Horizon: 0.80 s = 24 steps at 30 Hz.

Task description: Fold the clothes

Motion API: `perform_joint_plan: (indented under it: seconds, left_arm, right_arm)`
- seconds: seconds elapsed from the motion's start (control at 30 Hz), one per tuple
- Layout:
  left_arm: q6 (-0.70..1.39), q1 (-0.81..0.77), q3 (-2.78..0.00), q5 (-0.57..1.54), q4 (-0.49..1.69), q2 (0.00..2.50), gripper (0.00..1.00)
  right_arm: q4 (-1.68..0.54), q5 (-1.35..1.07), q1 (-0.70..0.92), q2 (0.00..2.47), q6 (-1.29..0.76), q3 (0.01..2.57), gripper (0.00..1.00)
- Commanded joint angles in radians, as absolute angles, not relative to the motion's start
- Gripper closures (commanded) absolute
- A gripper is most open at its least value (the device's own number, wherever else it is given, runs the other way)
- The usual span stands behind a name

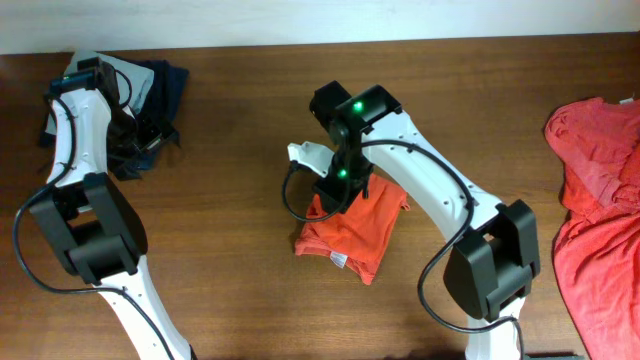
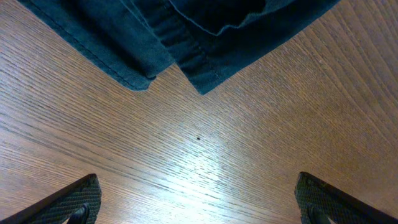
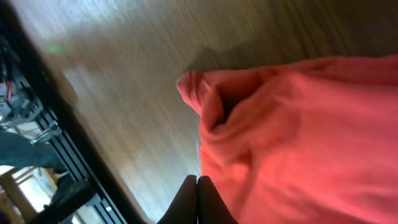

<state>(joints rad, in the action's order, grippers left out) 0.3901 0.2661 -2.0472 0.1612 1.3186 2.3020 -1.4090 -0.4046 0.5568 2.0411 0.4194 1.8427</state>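
- My right gripper [image 3: 198,194] has its jaws pressed together, tip to tip, with no gap showing. They hover well above the orange-red cloth, and I see no fabric pinched between them.
- My left gripper [image 2: 199,202] is spread wide, with one finger in each lower corner of its wrist view. There is only bare wood between the fingers, and they hold nothing.
- The folded T-shirt [image 1: 352,228] lies near the middle of the table [image 1: 230,200], partly under the right arm. It is a compact orange-red bundle, and its small white neck label [image 1: 340,261] shows at the near edge.
- In the right wrist view that shirt [image 3: 298,137] fills the right half, rumpled, with a rolled fold at its upper left corner.
- A loose heap of T-shirts [image 1: 600,200] of a pinker red sprawls at the table's right end, well apart from the folded one.
- At the far left corner a navy garment [image 1: 165,85] lies by the left arm, with a grey-green garment [image 1: 82,58] peeking out beside it. The navy hem [image 2: 186,56] crosses the top of the left wrist view.
- The tabletop is dark brown wood with a fine straight grain and a soft glare under the left gripper.
- A pale strip [image 1: 300,20] runs past the table's far edge. The right wrist view shows a black rail [image 3: 68,149] along the table's side, and the blurred clutter beyond it is too indistinct to name.
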Motion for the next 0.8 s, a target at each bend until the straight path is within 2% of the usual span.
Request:
perform_joint_plan:
  seconds: [0.0,0.23,0.33,0.4,0.5,0.77]
  left_arm:
    - [0.396,0.268,-2.060,0.161,1.317,2.296,0.01]
    - [0.396,0.268,-2.060,0.161,1.317,2.296,0.01]
    - [0.396,0.268,-2.060,0.161,1.317,2.296,0.01]
    - [0.396,0.268,-2.060,0.161,1.321,2.296,0.01]
    - [0.396,0.268,-2.060,0.161,1.318,2.296,0.01]
    - [0.426,0.268,-2.060,0.195,1.276,2.296,0.01]
  right_arm:
    - [-1.373,-0.462,0.556,2.020,0.410,1.766,0.96]
    - [-1.177,-0.502,0.569,2.020,0.350,1.551,0.95]
    - [-1.053,-0.515,0.571,2.020,0.286,1.447,0.86]
    - [-0.999,-0.537,0.571,2.021,0.271,1.398,0.86]
    - [-1.007,-0.542,0.567,2.018,0.271,1.398,0.92]
    - [-1.278,-0.549,0.517,1.971,0.325,1.686,0.91]
